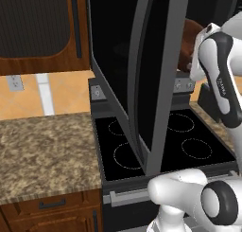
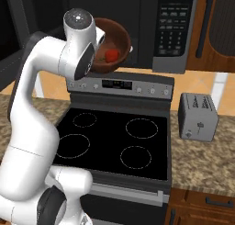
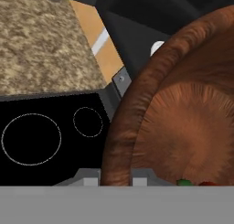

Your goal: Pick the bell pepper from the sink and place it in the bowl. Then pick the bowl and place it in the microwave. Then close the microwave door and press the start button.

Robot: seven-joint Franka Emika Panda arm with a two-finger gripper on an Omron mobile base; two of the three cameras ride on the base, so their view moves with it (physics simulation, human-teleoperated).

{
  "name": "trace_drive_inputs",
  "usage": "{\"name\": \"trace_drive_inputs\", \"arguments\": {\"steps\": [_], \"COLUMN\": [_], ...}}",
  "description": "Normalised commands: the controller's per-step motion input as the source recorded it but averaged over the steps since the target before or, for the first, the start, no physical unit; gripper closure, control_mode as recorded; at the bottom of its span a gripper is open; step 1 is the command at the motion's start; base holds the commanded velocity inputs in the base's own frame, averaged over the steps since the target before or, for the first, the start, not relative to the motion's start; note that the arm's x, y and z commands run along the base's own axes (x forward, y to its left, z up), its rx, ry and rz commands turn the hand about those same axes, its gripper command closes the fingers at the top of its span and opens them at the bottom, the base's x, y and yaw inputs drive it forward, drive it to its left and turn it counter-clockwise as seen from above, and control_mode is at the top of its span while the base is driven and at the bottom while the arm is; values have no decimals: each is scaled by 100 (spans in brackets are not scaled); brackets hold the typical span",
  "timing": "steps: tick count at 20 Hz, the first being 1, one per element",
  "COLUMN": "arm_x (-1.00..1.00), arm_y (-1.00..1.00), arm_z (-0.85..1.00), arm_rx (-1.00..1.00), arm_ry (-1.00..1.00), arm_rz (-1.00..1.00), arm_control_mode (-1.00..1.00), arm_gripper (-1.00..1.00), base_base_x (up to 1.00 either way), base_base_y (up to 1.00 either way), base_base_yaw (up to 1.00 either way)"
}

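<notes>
Black glass stovetop (image 2: 114, 139) with four ring burners, and a silver knob panel (image 2: 120, 86) along the back. Speckled granite counter (image 1: 45, 153) either side, grey toaster (image 2: 198, 116) on the right one, wood cabinets (image 1: 42, 27) above.

We see a home kitchen: black stovetop (image 2: 114, 139), over-range microwave (image 2: 174, 26), toaster (image 2: 198, 117), granite counter (image 1: 45, 150), wood cabinets (image 1: 42, 30).

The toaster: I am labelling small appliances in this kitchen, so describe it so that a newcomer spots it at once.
Start at the black stove with its four ringed burners, then move to the speckled stone counter on its right in the right base view. The toaster stands there, a small boxy grey appliance, the lone object on that stretch, well below the microwave's keypad.
</notes>
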Motion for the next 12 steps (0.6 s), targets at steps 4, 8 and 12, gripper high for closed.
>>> {"name": "trace_drive_inputs", "arguments": {"steps": [4, 8, 12], "arm_x": [61, 66, 44], "arm_y": [16, 1, 18], "arm_z": [0, 0, 0], "arm_rx": [-9, -2, -5], "arm_ry": [3, 16, 1], "arm_rz": [1, 0, 7], "arm_control_mode": [-100, -100, -100], "arm_gripper": [100, 100, 100], "base_base_x": [0, 0, 0], "base_base_y": [0, 0, 0], "base_base_yaw": [0, 0, 0]}}
